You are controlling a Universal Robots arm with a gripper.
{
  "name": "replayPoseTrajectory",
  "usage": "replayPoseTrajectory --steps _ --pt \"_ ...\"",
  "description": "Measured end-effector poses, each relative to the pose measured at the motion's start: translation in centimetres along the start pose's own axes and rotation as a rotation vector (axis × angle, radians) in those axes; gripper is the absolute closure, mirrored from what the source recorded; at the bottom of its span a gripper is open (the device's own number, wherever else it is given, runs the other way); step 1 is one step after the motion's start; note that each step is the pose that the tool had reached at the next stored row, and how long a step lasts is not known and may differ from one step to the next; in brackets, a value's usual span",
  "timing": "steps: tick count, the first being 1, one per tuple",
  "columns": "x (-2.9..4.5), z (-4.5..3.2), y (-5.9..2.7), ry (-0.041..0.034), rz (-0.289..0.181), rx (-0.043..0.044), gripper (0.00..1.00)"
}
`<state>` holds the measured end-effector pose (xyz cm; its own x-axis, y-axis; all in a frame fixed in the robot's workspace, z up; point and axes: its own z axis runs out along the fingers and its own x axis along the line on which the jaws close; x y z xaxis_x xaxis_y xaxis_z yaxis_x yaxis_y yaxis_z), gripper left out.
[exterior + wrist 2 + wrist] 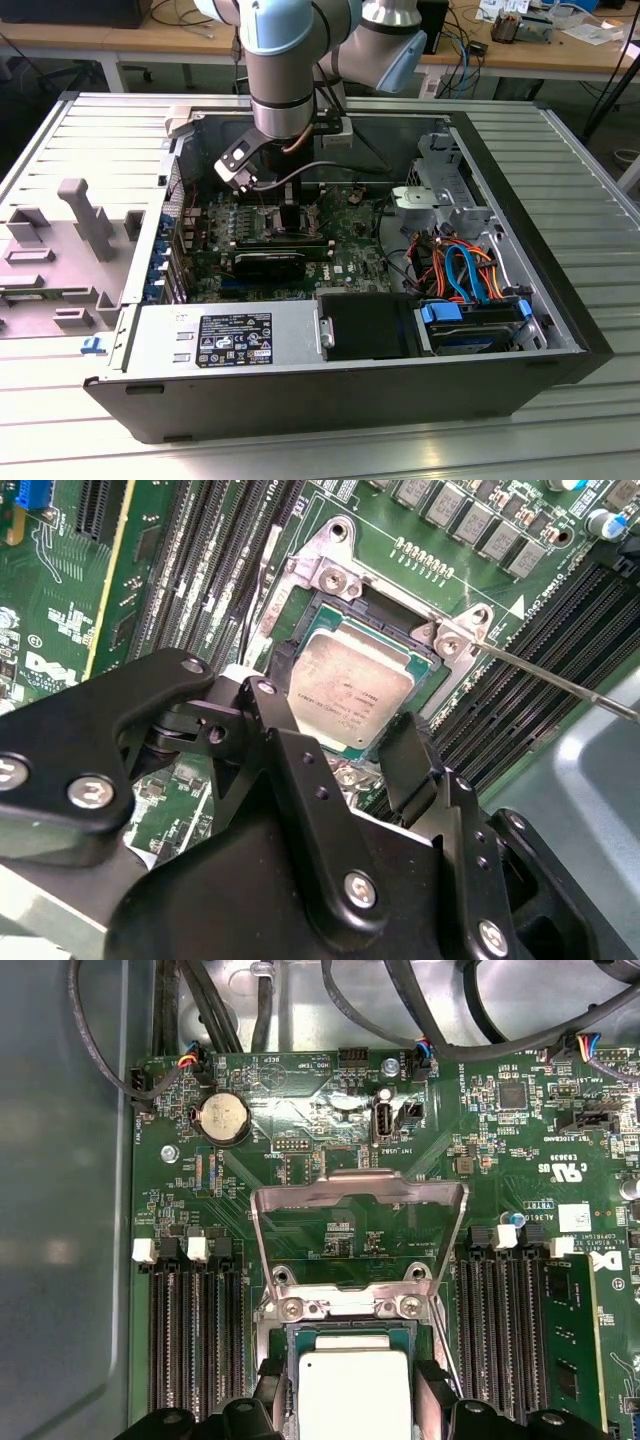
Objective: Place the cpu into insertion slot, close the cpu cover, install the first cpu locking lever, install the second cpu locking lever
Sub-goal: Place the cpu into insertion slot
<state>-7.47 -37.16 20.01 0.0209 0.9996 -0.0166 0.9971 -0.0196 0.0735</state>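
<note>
Inside an open computer case, the gripper straddles the seated cpu; its grip cannot be told. Likely light, fragile: hold edges.

Close above the insertion slot, the first wrist view faces almost straight down onto the green board. The raised cpu cover stands just beyond the slot.

The second wrist view is nearer still. It looks at the slot on a slant, over the black body of the gripper in the foreground.

Both wrist views share the slot, the cpu lying in it, and the long black memory slots flanking it.

The exterior view stands well back from the slot, high up. It looks down at an angle on the whole open computer case on its slatted table, with the arm reaching in.
</note>
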Motion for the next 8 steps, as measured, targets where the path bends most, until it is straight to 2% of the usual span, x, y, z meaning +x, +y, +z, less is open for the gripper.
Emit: replayPoseTrajectory --steps 2,8 --pt "0.0 -0.47 0.04 0.0003 0.0 -0.0002 0.39" --pt "-0.09 -0.53 0.04 0.0003 0.0 -0.0001 0.39"
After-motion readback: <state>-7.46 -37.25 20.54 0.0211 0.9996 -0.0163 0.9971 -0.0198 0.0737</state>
